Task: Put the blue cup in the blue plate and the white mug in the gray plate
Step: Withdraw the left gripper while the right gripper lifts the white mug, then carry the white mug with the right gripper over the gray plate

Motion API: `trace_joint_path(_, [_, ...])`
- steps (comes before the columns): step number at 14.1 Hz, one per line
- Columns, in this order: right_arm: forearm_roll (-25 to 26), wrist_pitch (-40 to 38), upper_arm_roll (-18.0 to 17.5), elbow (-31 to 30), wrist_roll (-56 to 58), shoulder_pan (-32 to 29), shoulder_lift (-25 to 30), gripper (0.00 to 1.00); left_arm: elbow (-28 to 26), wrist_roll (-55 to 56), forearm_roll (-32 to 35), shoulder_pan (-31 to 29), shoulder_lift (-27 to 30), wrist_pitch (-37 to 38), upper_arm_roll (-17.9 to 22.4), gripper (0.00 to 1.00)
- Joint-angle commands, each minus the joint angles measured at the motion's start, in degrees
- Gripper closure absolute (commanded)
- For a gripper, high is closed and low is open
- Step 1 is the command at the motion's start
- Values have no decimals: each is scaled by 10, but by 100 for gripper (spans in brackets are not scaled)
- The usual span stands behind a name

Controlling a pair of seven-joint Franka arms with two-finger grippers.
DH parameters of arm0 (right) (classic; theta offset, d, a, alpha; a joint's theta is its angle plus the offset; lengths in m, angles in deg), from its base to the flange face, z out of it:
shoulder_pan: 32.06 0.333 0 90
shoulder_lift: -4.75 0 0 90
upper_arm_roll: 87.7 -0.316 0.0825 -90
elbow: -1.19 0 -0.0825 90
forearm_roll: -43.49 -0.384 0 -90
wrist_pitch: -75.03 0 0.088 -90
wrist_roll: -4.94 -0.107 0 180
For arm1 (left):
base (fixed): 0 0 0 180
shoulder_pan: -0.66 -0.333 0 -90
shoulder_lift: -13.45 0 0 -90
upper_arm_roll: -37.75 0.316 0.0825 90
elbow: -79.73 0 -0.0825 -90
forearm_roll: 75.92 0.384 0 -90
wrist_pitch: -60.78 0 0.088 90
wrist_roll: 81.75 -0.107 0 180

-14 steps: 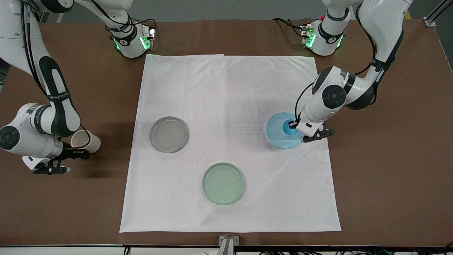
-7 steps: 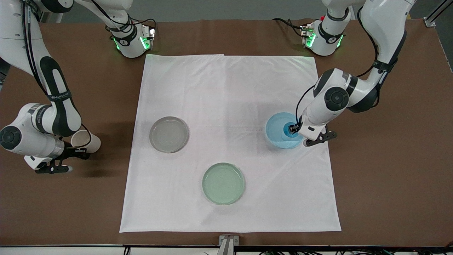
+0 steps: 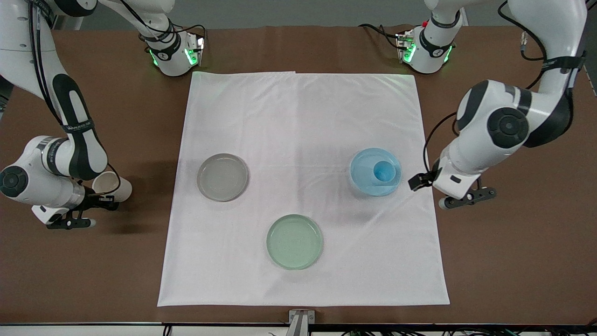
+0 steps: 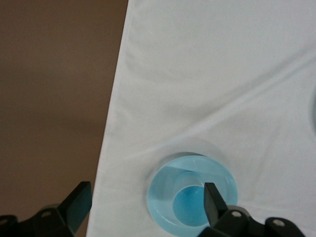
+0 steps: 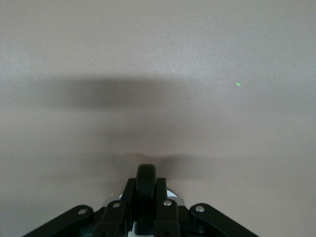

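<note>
Pulling away from the blue plate (image 3: 376, 171), the left arm is now carrying its gripper (image 3: 450, 193) out over the bare brown table (image 3: 513, 261) at its own end, where a second ago it was hanging right above the plate. That retreat is leaving the blue cup (image 3: 384, 171) standing upright inside the plate, a little off centre toward the left gripper. In the left wrist view the left gripper (image 4: 143, 202) is showing its fingers (image 4: 213, 201) spread wide and empty, with the blue plate (image 4: 163, 190) and blue cup (image 4: 190, 205) lying below and between them, so the release looks finished and this half of the task appears done.

Spread under the plates, the white cloth (image 3: 303, 140) is giving them a flat bed. Well away from the right gripper (image 3: 81, 212), toward the middle of the cloth, the gray plate (image 3: 223, 177) is sitting empty, and the pale green plate (image 3: 295, 241) is lying empty too, not needed by the task.

At its own end of the table, the right arm is holding the white mug (image 3: 112, 185) tipped over, its mouth facing the front camera. The right wrist view shows the right gripper (image 5: 146, 197) closed tightly around the black handle (image 5: 146, 180), a grip likely chosen because the handle is narrow enough for the fingers. The mug is still on the table, apparently about to be carried across to the gray plate.
</note>
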Motion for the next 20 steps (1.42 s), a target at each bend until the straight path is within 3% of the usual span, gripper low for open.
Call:
trace_joint_path(1, [2,-48,-4,-9,22,17,49,92,63,-55,21,-22,1,68,-3,0])
trace_joint_path(4, [2,-135,-4,-10,42,79,115,92,72,-112,20,-59,49,105,-3,0])
trace_joint_path(6, [9,-184,-3,-10,42,158,153,92,85,-173,11,-85,72,134,-5,0])
trace_joint_path(10, [10,-199,-4,-13,63,282,163,92,136,-209,8,-105,84,203,-3,0])
trace_joint_path(12, [10,-198,-4,-13,120,313,159,96,131,-209,-6,-79,121,205,31,0])
trace_joint_path(15, [9,-179,-4,-13,267,321,149,99,129,-227,-56,15,158,247,155,0])
trace_joint_path(17, [9,-127,-4,-31,349,321,145,99,129,-229,-63,77,180,282,217,0])
trace_joint_path(20, [9,-84,-5,-42,421,342,124,99,121,-228,-81,90,197,315,230,0])
